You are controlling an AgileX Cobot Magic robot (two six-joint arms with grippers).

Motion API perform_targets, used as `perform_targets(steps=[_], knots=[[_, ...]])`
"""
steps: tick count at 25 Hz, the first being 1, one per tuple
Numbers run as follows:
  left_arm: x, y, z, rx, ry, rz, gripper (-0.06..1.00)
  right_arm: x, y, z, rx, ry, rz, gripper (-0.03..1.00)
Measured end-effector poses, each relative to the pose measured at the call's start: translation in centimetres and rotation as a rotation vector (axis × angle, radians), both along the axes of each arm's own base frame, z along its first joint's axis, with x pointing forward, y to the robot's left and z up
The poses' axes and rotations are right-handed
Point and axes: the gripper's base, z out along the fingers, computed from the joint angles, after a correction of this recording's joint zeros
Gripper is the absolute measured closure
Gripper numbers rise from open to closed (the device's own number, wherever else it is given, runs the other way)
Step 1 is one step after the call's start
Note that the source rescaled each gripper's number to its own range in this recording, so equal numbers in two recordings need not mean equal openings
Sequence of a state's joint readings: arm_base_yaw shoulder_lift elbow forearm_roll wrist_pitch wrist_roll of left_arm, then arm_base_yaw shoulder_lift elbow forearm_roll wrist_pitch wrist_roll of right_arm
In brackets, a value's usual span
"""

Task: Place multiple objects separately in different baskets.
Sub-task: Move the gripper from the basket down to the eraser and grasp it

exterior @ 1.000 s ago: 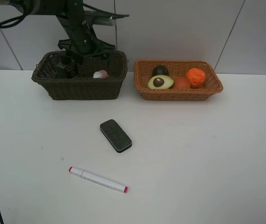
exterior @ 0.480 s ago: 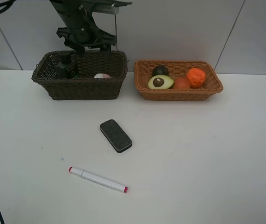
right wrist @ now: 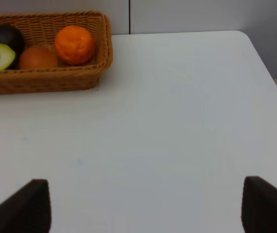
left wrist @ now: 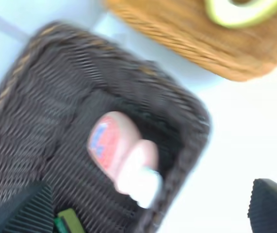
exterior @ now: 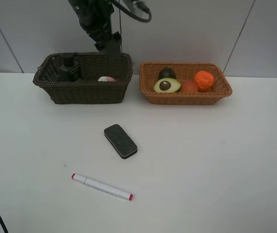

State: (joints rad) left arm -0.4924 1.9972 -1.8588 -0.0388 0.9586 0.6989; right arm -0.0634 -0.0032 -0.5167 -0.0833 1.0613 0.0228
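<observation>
Left gripper (left wrist: 148,209) is wide open and empty over the dark basket (left wrist: 41,111), so dropping toward the eraser (exterior: 120,141) could snag the rim.

Two baskets (exterior: 82,92), seemingly four fruits (exterior: 203,80).

white table (exterior: 216,165), grey panelled wall (exterior: 191,29)

A dark green pump bottle (exterior: 70,69), upright, and a small pink bottle (exterior: 105,78), on its side, are being contained by the deeper dark brown basket (exterior: 82,92). A halved avocado (exterior: 167,85), dark mangosteen (exterior: 167,73), red-orange peach (exterior: 189,86) and orange (exterior: 203,80) are being cradled in the shallower tan basket (exterior: 187,97) just beside it. A black eraser block (exterior: 120,141) and a white red-tipped marker (exterior: 102,187) are being borne flat by the tabletop (exterior: 216,160), near each other.
</observation>
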Motion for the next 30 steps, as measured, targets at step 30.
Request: perform_targets(steps=[30], knots=[[-5.9,-5.9,-11.3,0.386,0.191,-1.083,-0.06,0.0,0.0,0.0,0.0,0.0,0.0,0.03]])
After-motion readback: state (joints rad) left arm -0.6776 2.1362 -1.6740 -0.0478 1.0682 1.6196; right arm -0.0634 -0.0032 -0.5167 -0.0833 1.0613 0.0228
